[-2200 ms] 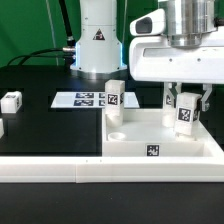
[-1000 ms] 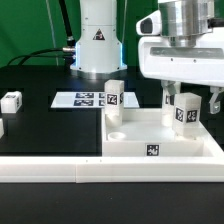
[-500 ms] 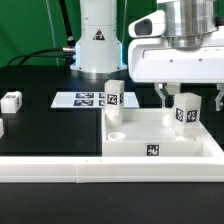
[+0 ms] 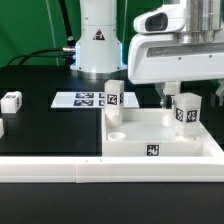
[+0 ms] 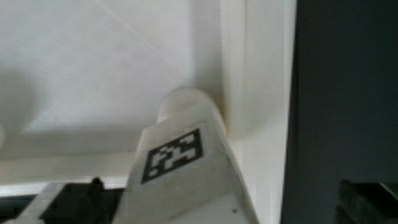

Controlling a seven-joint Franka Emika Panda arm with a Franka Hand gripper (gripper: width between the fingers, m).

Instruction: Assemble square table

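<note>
The white square table top [image 4: 130, 146] lies at the exterior view's right, with a tag on its front rim. One white tagged leg [image 4: 114, 93] stands at its far left corner. A second leg [image 4: 185, 111] stands upright at its far right corner. My gripper [image 4: 189, 96] is open around the near right leg's top, with a finger on each side and apart from it. In the wrist view the leg [image 5: 182, 152] with its tag rises between my dark fingertips [image 5: 79, 203], inside the top's rim [image 5: 258, 70].
Another loose leg [image 4: 11, 101] lies on the black table at the exterior view's left, and one more [image 4: 2, 128] is cut off by the edge. The marker board [image 4: 80, 99] lies behind. The long white border rail [image 4: 60, 166] runs along the front. The robot base [image 4: 98, 40] stands at the back.
My fingers, earlier closed on the near right leg, have spread apart and let it go. The gripper has stayed at the same height; the leg stays standing in the top.
</note>
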